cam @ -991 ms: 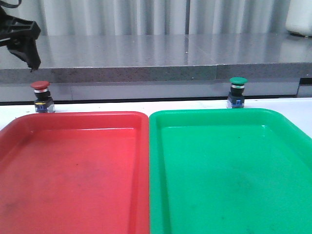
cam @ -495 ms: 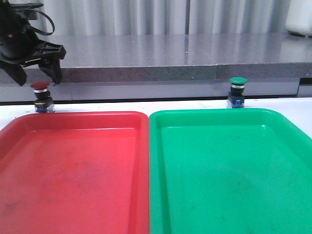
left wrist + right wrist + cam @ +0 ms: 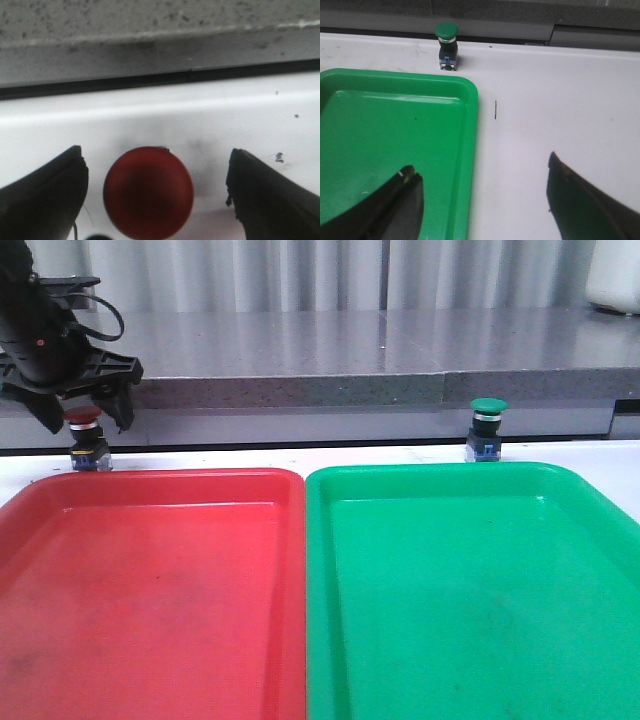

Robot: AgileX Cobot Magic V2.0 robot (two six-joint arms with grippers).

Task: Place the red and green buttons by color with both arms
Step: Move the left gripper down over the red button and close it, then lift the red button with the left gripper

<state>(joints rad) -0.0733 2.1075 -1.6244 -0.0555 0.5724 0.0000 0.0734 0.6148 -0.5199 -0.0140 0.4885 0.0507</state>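
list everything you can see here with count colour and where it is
dark red mushroom-head push-button: 1, red cap on black body, upright on the white table behind the red tray
dark green mushroom-head push-button: 1, green cap on black body, upright behind the green tray
red plastic tray: 1, red, front left
green plastic tray: 1, green, front right, beside the red tray
white table: 1, white, under everything
grey speckled ledge: 1, grey, along the back
left gripper: 1, black, open, fingers either side of the red cap
right gripper: 1, black, open, over the green tray's edge, short of the green button

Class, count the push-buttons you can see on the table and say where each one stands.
2. The red button stands behind the red tray, between the left gripper's fingers; the green button stands behind the green tray.
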